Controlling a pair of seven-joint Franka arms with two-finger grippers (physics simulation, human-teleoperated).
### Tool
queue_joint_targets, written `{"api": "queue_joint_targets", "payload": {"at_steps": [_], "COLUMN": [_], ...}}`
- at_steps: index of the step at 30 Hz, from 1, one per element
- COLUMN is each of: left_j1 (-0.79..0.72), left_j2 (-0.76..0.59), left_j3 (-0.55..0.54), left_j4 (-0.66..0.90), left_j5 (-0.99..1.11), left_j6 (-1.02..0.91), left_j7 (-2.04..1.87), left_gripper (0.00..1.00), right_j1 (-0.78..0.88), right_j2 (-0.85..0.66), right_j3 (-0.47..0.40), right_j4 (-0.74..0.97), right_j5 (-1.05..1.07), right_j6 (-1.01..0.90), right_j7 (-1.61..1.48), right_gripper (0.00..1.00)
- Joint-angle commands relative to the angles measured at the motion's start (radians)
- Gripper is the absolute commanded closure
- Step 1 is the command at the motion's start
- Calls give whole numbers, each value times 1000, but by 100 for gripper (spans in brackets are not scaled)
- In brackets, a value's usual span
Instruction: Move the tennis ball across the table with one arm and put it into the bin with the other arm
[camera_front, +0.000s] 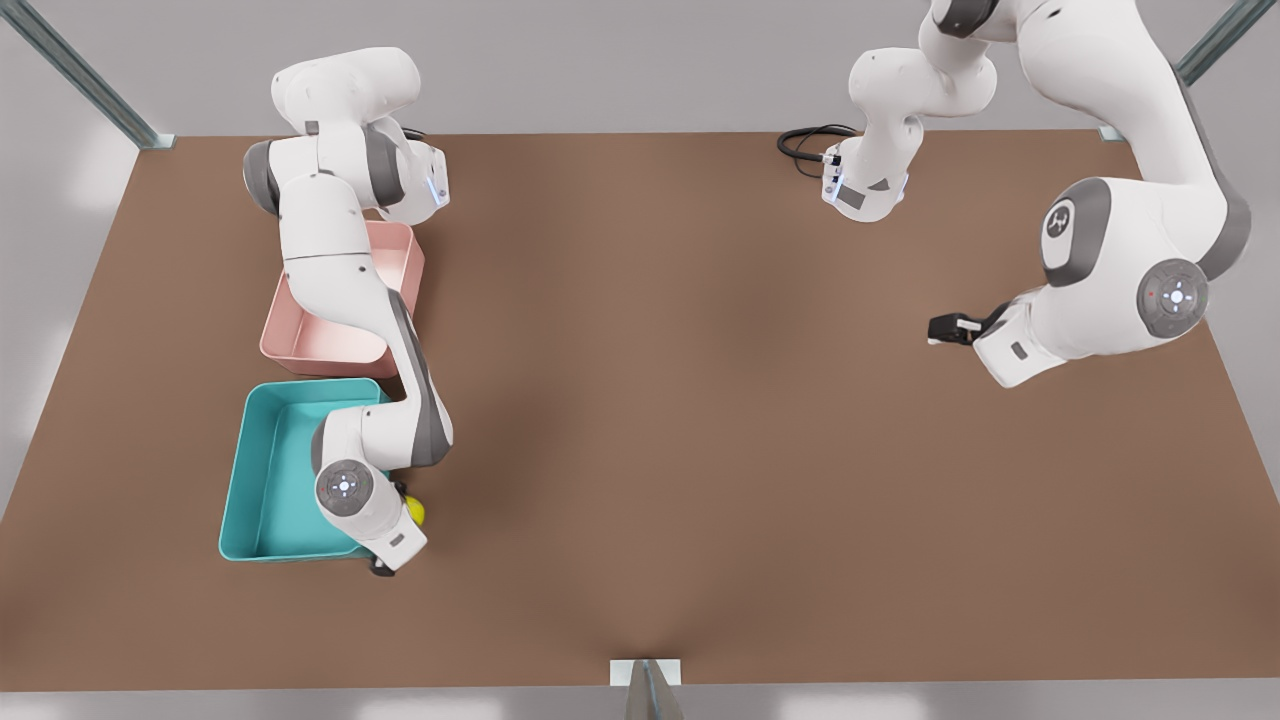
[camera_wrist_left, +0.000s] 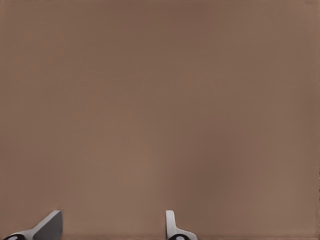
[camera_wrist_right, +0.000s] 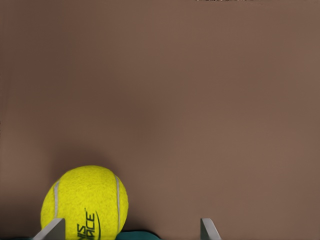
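Ball: tennis ball (camera_front: 414, 511), yellow-green with a pale seam and dark lettering, sits on the brown desk (camera_front: 700, 400) just beside the teal bin's outer wall on the front view's right, partly hidden under the arm's wrist; in the right wrist view the tennis ball (camera_wrist_right: 85, 202) lies by one fingertip, off to the side of the gap between the two fingers.
Bin: teal bin (camera_front: 262, 470), a shallow tray with rounded corners, stands near the desk's edge on the front view's left; nothing is seen inside the part that shows, and the arm covers one corner.
Pink tray: pink tray (camera_front: 340, 300) stands just beyond the teal one, close to it, partly under the same arm.
Right pincer: right pincer (camera_front: 385, 562) hangs low at the bin's near corner, next to the ball; in its wrist view the right pincer (camera_wrist_right: 131, 231) has its fingers spread wide, with the ball not clasped between them.
Left pincer: left pincer (camera_front: 940, 328) waits over bare desk on the front view's right, well apart from the ball and both trays; in its wrist view the left pincer (camera_wrist_left: 111, 225) shows fingers parted and nothing held, brown desk beneath.
Cable: black cable (camera_front: 805, 145) lies coiled on the desk near the far edge, beside the left arm's base.
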Motion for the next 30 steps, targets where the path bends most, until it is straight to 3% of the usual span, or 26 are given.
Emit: {"api": "queue_joint_targets", "payload": {"at_steps": [1, 14, 30], "left_j1": [-7, -7, -14], "left_j2": [1, 28, 37], "left_j3": [-17, -33, -62], "left_j4": [3, 11, 12], "left_j5": [-2, -5, -26], "left_j6": [-18, -6, -13], "left_j7": [-113, -113, -201], "left_gripper": [0, 0, 0], "right_j1": [0, 3, 2], "right_j2": [-5, -68, -41], "right_j3": [0, 0, 3], "right_j4": [-10, -141, -145], "right_j5": [6, 9, 15], "right_j6": [7, 7, 53], "right_j7": [-526, -359, -253], "right_gripper": [0, 0, 0]}}
